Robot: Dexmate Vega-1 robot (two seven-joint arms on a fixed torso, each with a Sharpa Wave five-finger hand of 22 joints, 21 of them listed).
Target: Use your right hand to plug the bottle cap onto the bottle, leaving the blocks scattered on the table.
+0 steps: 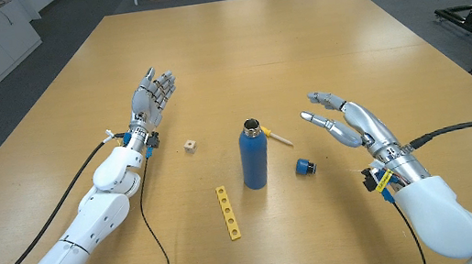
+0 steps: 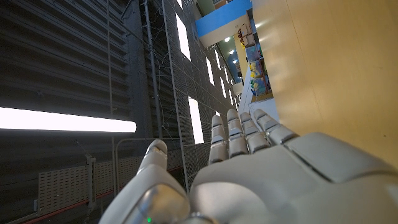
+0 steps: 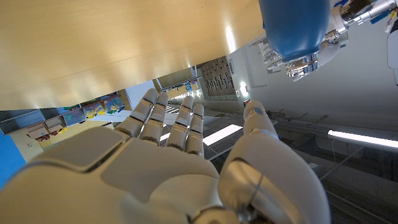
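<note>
A wooden table (image 1: 298, 49) carries an upright blue bottle (image 1: 253, 157), its mouth uncapped. To the bottle's right, the right hand (image 1: 350, 122) hovers with fingers spread, holding nothing; to its left, the left hand (image 1: 152, 97) waits, fingers extended, empty. A yellow strip (image 1: 227, 213) lies near the bottle's base, the blue cap (image 1: 305, 168) just right of it, a small cube (image 1: 190, 146) to its left.

White-shelled arms trail black cables, ending in a silver-grey segmented left hand (image 1: 152, 98) and right hand (image 1: 350, 122).
</note>
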